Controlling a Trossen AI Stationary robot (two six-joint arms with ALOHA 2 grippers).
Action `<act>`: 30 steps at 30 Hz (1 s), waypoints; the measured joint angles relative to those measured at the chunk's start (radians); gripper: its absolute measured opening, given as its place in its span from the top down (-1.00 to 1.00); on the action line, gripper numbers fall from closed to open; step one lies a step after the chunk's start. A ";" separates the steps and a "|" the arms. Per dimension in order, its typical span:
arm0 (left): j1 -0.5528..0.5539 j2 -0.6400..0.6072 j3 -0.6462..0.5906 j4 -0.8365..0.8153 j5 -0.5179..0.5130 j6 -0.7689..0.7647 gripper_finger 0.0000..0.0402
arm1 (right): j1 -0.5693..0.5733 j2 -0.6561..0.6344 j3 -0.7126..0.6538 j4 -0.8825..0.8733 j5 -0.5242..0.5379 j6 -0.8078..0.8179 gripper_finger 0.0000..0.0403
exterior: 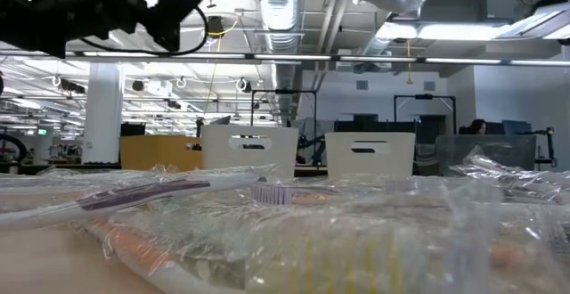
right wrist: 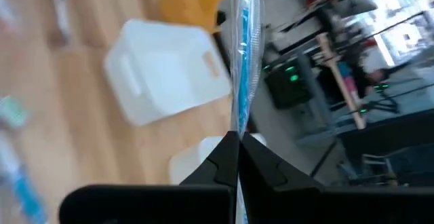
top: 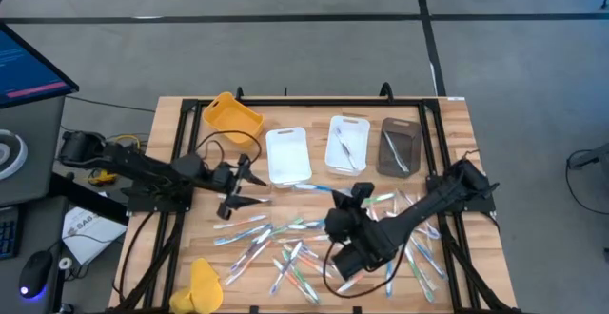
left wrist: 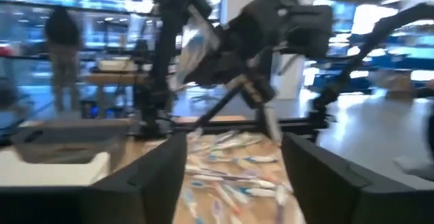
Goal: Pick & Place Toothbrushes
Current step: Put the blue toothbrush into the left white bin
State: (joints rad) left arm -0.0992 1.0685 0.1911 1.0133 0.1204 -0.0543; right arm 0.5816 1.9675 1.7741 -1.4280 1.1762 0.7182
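Toothbrushes (top: 285,247): light, stiff, slick wrappers; you should pinch mid-handle. Right gripper (right wrist: 237,139) clenched on a wrapped blue toothbrush (right wrist: 245,54); left gripper (left wrist: 234,157) released, empty

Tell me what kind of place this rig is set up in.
Probably an open-plan office or lab with a robot workstation. Exposed ceiling ducts and rows of desks with monitors show beyond the wooden table, and a person stands in the background.
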 joint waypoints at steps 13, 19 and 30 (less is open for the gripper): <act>-0.068 0.246 0.333 0.007 -0.248 0.307 -0.32 | -0.012 -0.113 0.001 -0.144 0.272 0.121 1.00; -0.041 0.298 0.436 0.007 -0.257 0.365 -0.27 | 0.003 -0.108 0.001 -0.143 0.313 0.120 1.00; -0.030 0.389 0.558 0.008 -0.270 0.354 -0.29 | -0.011 -0.098 -0.012 -0.141 0.295 0.113 1.00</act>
State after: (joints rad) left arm -0.1295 1.4578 0.7491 1.0213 -0.1497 0.2993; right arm 0.5709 1.8694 1.7622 -1.5691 1.4710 0.8310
